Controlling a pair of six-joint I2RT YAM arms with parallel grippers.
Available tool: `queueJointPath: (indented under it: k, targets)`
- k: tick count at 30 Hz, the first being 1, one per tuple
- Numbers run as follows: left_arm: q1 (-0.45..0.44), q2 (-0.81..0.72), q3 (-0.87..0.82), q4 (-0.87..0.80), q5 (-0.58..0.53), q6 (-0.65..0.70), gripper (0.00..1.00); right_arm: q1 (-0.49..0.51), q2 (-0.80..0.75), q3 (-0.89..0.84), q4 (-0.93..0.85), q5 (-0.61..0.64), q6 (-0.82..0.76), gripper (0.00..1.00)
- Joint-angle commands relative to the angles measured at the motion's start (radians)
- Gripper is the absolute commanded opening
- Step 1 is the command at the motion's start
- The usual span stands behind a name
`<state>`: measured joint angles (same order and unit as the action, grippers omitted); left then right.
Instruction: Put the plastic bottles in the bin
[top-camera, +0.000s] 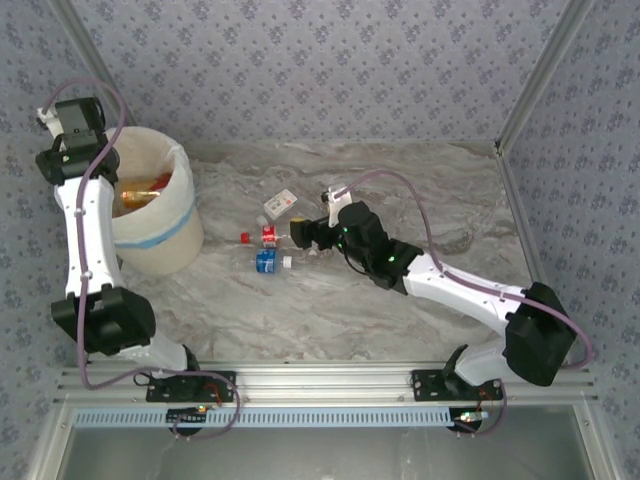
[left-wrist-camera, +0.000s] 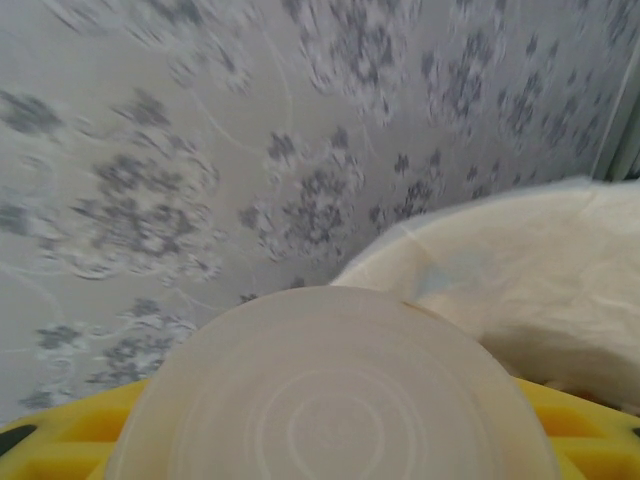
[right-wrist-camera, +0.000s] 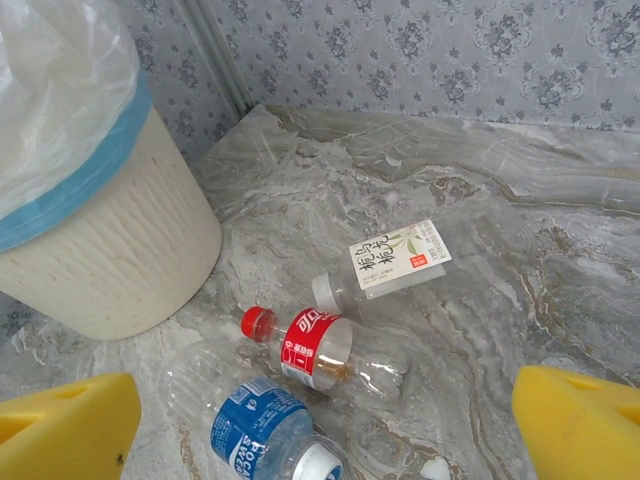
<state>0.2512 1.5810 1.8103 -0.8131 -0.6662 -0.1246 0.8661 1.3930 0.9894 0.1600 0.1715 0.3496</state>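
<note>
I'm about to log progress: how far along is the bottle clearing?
Done: some bottles lie in the bin. In hand: the left gripper holds what looks like a pale bottle by the bin's bag; the right gripper hovers open. Left: white-label bottle, red-label bottle and blue-label bottle on the table.

White-labelled bottle (right-wrist-camera: 395, 262), red-labelled bottle (right-wrist-camera: 320, 355), blue-labelled bottle (right-wrist-camera: 260, 432) lie flat near cream bin (right-wrist-camera: 110, 265); another bottle (left-wrist-camera: 330, 400) gripped near its rim.
</note>
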Motion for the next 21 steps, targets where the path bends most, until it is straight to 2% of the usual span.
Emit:
queueJointPath:
  k: [1, 2, 3, 6, 10, 14, 17, 21]
  targets:
    - [0.008, 0.050, 0.080, -0.109, 0.025, -0.043, 0.70, 0.002, 0.007, 0.035, -0.013, -0.008, -0.009, 0.98]
    - [0.009, 0.076, 0.114, -0.140, 0.037, -0.049, 0.83, 0.003, 0.007, 0.037, -0.016, -0.007, -0.009, 0.98]
    - [0.008, 0.103, 0.162, -0.174, 0.047, -0.056, 0.90, 0.002, 0.006, 0.037, -0.019, -0.007, -0.010, 0.98]
    - [-0.004, 0.150, 0.276, -0.243, 0.099, -0.064, 0.97, 0.005, 0.001, 0.037, -0.029, 0.000, -0.017, 0.97]
    - [-0.053, 0.148, 0.300, -0.231, 0.157, -0.046, 0.99, 0.006, -0.006, 0.030, -0.031, 0.011, -0.021, 0.97]
    - [-0.107, 0.118, 0.291, -0.211, 0.261, -0.068, 0.99, 0.006, -0.011, 0.022, -0.032, 0.020, -0.020, 0.97]
    - [-0.160, 0.070, 0.248, -0.170, 0.324, -0.098, 0.99, 0.007, -0.020, 0.012, -0.033, 0.035, -0.019, 0.97]
    - [-0.250, -0.020, 0.146, -0.086, 0.337, -0.179, 1.00, 0.007, -0.038, -0.009, -0.040, 0.084, -0.002, 0.97]
